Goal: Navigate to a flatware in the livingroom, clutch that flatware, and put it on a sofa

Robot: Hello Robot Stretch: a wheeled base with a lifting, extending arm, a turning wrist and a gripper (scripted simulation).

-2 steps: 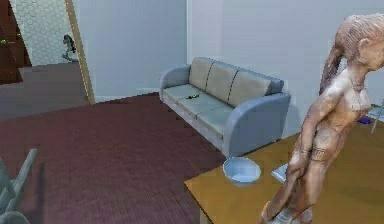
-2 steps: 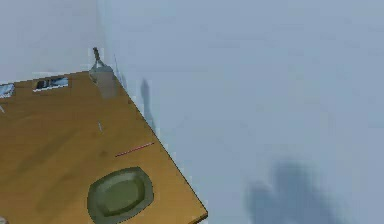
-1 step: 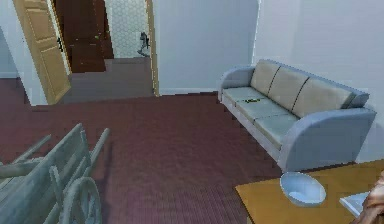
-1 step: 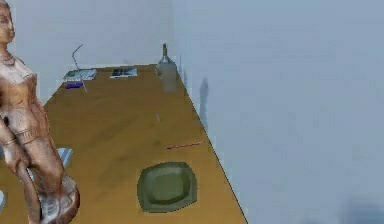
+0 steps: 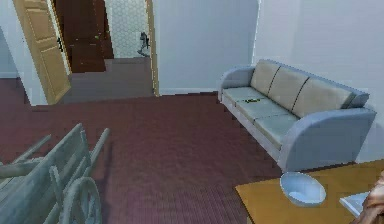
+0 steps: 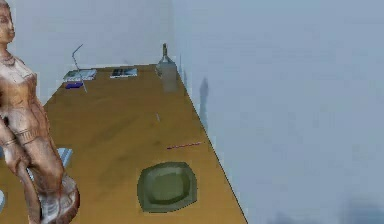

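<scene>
A grey-blue three-seat sofa (image 5: 290, 105) stands against the wall at the forward view's right, with a small dark thing (image 5: 250, 100) on its far seat. In the arm side view a wooden table (image 6: 110, 130) runs along a pale wall. On it lies a thin reddish stick-like thing (image 6: 183, 146), perhaps flatware, near the table's right edge. A smaller thin sliver (image 6: 155, 118) lies farther up the tabletop.
A brown statue (image 6: 25, 120) stands at the table's left, next to a dark green plate (image 6: 166, 187). A bottle (image 6: 165, 55) and flat papers (image 6: 124, 72) sit at the far end. A pale bowl (image 5: 302, 187) rests on the table corner. A grey wooden cart (image 5: 55, 180) and an open door (image 5: 42, 45) are at the left.
</scene>
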